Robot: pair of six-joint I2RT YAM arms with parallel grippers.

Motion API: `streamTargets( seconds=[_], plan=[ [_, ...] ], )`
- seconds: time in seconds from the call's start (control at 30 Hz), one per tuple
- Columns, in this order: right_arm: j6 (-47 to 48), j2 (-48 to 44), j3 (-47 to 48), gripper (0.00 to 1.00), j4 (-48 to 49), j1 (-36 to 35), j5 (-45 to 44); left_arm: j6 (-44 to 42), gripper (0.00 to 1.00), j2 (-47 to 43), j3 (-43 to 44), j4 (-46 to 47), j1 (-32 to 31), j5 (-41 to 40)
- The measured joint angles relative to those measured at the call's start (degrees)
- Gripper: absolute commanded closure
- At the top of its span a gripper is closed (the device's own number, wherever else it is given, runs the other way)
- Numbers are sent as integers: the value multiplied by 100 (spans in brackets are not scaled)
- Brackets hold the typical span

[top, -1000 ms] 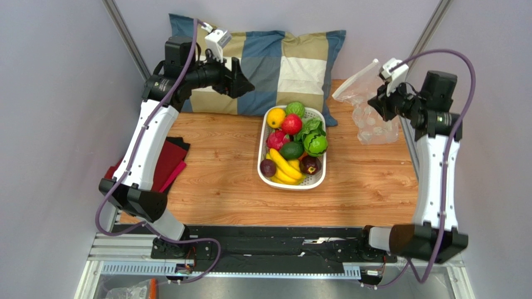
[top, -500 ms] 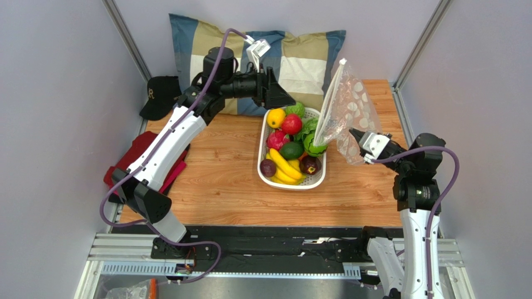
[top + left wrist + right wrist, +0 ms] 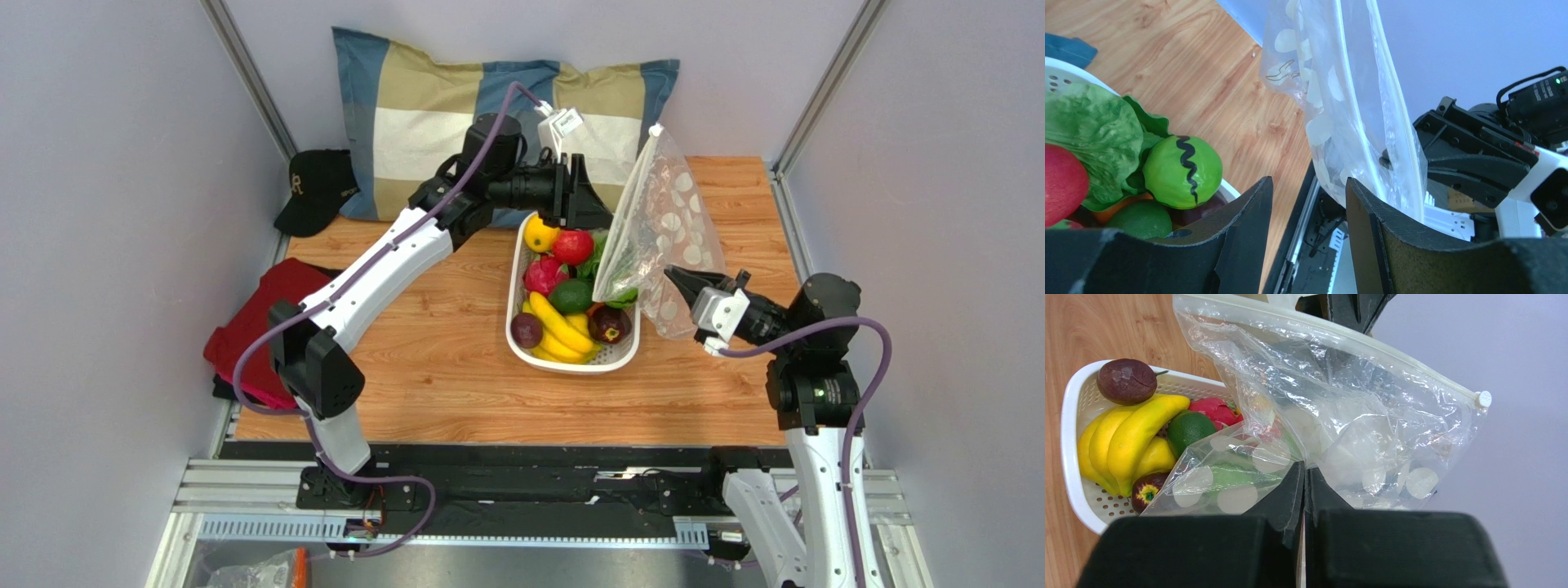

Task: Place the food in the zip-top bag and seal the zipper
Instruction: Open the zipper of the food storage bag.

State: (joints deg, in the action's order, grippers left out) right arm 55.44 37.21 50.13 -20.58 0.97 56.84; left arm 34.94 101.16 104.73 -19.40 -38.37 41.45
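The zip-top bag (image 3: 662, 221) hangs in the air over the wooden counter (image 3: 429, 368), just beside the right side of the white slotted basket (image 3: 513, 306). It is thin, crinkled clear film, printed with white oval spots on one half. The zipper (image 3: 1339, 349) runs as a stiff pale ridge along its rim, with a small white slider at one end.

The right tool (image 3: 681, 284) is clamped on a fold of the spotted film. In its own wrist view the two black wedge-shaped fingers (image 3: 1278, 502) are pressed together with plastic pinched in the seam.

The left tool (image 3: 586, 194) reaches across the far end of the basket toward the bag's rim. Its matte, grainy fingers (image 3: 1241, 245) stand apart, and the film shows in the gap beyond them; I see nothing gripped there.

The food is all in the basket. A glossy red apple (image 3: 572, 245) lies next to a yellow lemon (image 3: 541, 233). A veined, ruffled lettuce leaf (image 3: 1094, 128) sits against a round green fruit (image 3: 1181, 171) marked with a black squiggle. Smooth curved bananas (image 3: 1137, 435) lie toward the near end.
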Motion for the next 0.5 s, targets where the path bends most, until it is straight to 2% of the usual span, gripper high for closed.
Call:
streamTargets(
  seconds=[0.27,0.5],
  plan=[
    [146,-94,-149,100,-66,-223,-109,564,45,146,-17,466,-24,205],
    [201,-94,-155,100,-157,-234,-151,791,42,-105,-570,715,192,240]
  ],
)
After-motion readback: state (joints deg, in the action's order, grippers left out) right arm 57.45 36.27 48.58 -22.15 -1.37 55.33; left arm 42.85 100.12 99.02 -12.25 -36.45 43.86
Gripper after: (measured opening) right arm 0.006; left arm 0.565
